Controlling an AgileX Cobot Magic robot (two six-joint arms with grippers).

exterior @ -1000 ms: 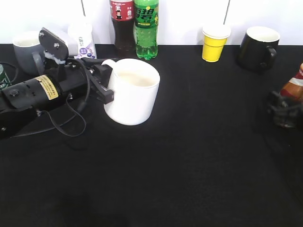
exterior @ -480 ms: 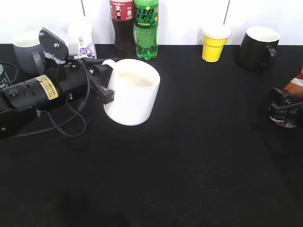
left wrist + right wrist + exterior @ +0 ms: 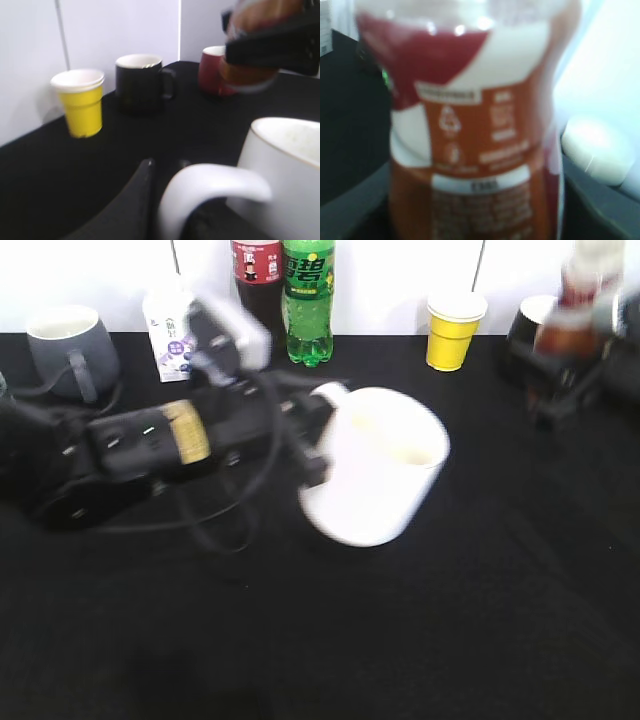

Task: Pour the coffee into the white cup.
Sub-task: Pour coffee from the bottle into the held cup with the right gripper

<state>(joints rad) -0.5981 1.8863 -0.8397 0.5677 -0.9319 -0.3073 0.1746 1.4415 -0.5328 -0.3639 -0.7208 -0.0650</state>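
Observation:
My left gripper [image 3: 318, 430] is shut on the loop handle [image 3: 210, 185] of the white cup [image 3: 385, 480], which sits blurred near the table's middle, tilted a little. The cup's rim shows at right in the left wrist view [image 3: 290, 150]. My right gripper [image 3: 560, 380] is shut on the coffee bottle [image 3: 575, 300], held upright high at the far right. The bottle fills the right wrist view [image 3: 475, 130] with its red-orange and white label, and appears blurred in the left wrist view [image 3: 260, 45]. The jaws themselves are visible around the bottle.
Along the back stand a grey mug [image 3: 68, 348], a small milk carton [image 3: 168, 332], a cola bottle [image 3: 258, 285], a green soda bottle [image 3: 308, 300], a yellow cup [image 3: 452, 330] and a black mug [image 3: 525, 325]. A red mug [image 3: 212, 70] shows in the left wrist view.
The left arm has carried the white cup right and forward toward the table's middle. The right gripper has lifted the coffee bottle from the table edge up to the far right.

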